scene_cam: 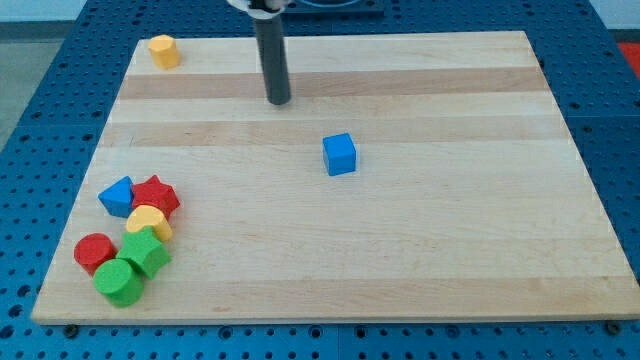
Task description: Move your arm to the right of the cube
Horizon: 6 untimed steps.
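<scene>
Right, starting at the view's bottom left, there's a tight huddle of blocks on the wooden table [420, 260]. Nearest the edge sits a green cylinder [119, 282], and just beside it, up and to the view's right, a green star-like block [148, 251]. A red cylinder [94, 251] sits to the view's left of that pair, touching or very nearly so. Above them comes a yellow rounded block [149, 220], then a red star [155, 196] and a blue block [117, 195] of roughly triangular shape, side by side at the top of the cluster.

Moving further up, out in the open middle of the table, here's the one that matters: the blue cube [340, 154], all alone, well apart from the cluster and a little to the view's right of centre.

Further back, my tip [278, 101] is planted on the wood, above and to the view's left of the blue cube, with clear table between them. So it's on the cube's left side, not its right. The dark rod rises straight out of the view's top. No claw on this arm, just the rod, and it's touching no block.

Finally, in the far top-left corner, a lone yellow block [163, 50], roughly hexagonal, sits near the table's edge.
</scene>
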Available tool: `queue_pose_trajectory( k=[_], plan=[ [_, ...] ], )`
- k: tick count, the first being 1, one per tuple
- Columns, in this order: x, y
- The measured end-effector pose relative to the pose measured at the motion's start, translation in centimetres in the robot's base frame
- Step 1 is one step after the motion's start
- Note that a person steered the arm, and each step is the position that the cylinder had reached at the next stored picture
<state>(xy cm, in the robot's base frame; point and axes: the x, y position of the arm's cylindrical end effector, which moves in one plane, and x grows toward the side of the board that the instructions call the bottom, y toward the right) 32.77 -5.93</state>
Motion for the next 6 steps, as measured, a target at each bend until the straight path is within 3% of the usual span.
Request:
queue_pose_trajectory(
  k=[3, 6],
  plan=[
    [4.2, 9.0],
    [8.9, 13.1]
  ],
)
